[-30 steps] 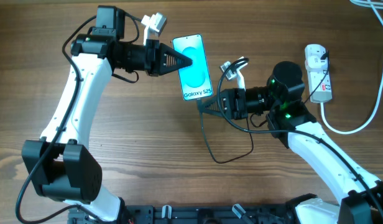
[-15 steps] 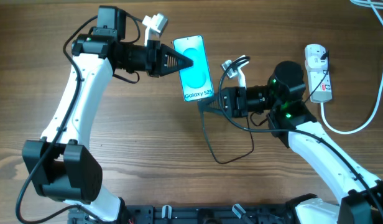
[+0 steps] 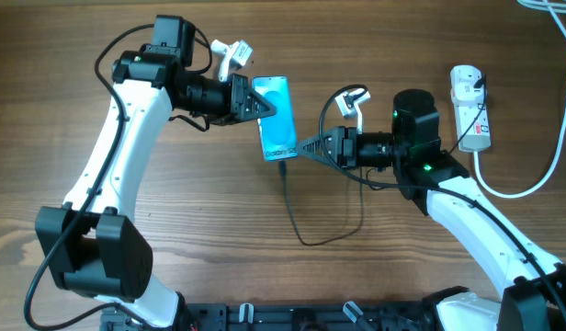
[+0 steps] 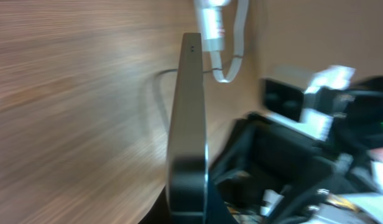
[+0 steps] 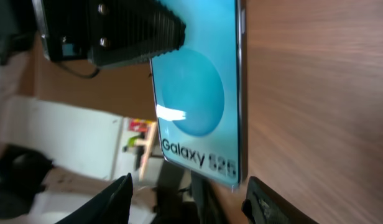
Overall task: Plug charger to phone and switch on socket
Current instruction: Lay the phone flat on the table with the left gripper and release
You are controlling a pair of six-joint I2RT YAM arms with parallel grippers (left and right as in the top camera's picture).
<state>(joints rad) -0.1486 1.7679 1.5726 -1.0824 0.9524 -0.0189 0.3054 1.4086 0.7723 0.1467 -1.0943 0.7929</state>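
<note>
My left gripper (image 3: 260,103) is shut on the phone (image 3: 276,118), holding it tilted above the table, cyan screen facing my right arm. The left wrist view shows the phone (image 4: 188,124) edge-on between the jaws. The charger (image 3: 297,225), a thin black cable, runs from the phone's bottom edge down in a loop across the wood. My right gripper (image 3: 299,147) stands open just beside that bottom edge with nothing between its fingers. In the right wrist view the phone (image 5: 198,99) fills the top, a dark cable end (image 5: 201,193) under it. The socket (image 3: 470,108) lies at the far right.
A white cord (image 3: 531,184) curves away from the socket toward the right edge. Another pale cable (image 3: 549,9) crosses the top right corner. A black rail (image 3: 292,317) runs along the front edge. Bare wooden table (image 3: 219,230) lies in front of the phone.
The right gripper has opened and let go of the cable end, which now hangs from the phone's bottom. The left gripper has tipped the phone a little and shifted it slightly left.
</note>
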